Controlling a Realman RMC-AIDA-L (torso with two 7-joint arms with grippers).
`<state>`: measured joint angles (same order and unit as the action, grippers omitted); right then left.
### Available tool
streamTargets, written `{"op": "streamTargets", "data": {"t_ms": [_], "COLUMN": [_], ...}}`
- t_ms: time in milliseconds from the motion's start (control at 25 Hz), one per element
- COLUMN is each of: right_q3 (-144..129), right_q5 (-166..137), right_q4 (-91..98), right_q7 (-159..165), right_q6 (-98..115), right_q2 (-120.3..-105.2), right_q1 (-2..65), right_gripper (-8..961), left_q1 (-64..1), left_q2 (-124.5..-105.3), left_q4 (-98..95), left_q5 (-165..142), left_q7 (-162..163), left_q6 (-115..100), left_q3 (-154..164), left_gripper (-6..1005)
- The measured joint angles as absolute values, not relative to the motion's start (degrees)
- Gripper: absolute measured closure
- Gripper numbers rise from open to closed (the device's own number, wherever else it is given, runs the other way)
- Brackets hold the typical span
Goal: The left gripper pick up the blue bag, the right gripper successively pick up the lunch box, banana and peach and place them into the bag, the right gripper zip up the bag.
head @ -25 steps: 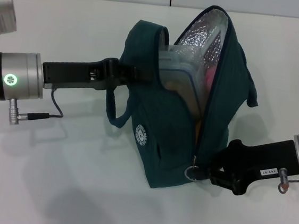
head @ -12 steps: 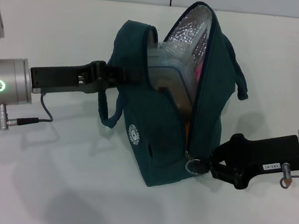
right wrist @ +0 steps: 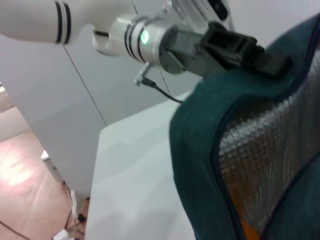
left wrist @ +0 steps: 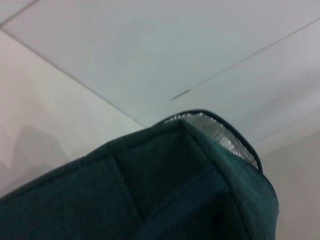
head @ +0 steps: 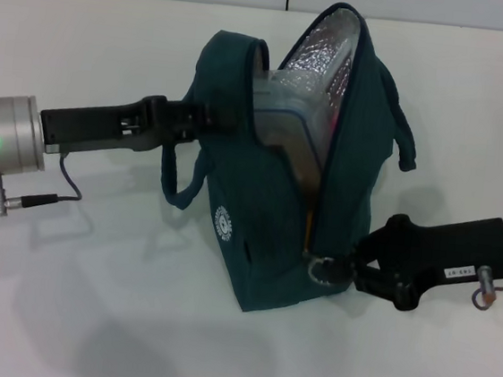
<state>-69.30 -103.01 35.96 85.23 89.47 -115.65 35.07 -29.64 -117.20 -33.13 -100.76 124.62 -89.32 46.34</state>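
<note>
The blue bag stands on the white table, its mouth gaping upward with the silver lining showing. Inside, the lunch box leans against the near wall, a sliver of pink beside it that is probably the peach, and a strip of orange lower down that looks like the banana. So the loading appears done and zipping is the step in hand.

The left gripper reaches in from the left and is opening at the bag's upper fabric near one handle, letting that side go. The right gripper sits at the bag's lower right end, its fingers closed about the metal ring zip pull.

The zip line runs from that low pull up and away toward the bag's peak. The pull therefore must travel along this long axis, upward and away from the right gripper's arm.
</note>
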Motion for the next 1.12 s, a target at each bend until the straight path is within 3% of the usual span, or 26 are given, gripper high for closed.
{"op": "streamTargets", "data": {"t_ms": [320, 760, 1120], "right_q3": [-69.19, -69.32, -69.93], "right_q5": [-96.04, -92.67, -93.03], "right_q4": [41.68, 44.36, 45.91], "right_q7": [85.08, 85.07, 85.07], "right_q6": [91.66, 92.54, 92.40], "right_q2": [-115.45, -115.55, -115.59], "right_q1": [31.92, 31.92, 31.20], "right_gripper": [946, 945, 945], "left_q1": [-29.46, -27.44, -26.03], "left_q2": [-117.30, -116.81, -116.74], "left_q4": [-33.43, -33.76, -33.84], "left_q5": [-100.43, -94.75, -94.04], "left_q7": [123.53, 119.87, 118.99], "left_q6": [-89.40, -90.53, -91.05], "left_q3": [45.20, 44.95, 43.72], "left_gripper": [313, 231, 232]}}
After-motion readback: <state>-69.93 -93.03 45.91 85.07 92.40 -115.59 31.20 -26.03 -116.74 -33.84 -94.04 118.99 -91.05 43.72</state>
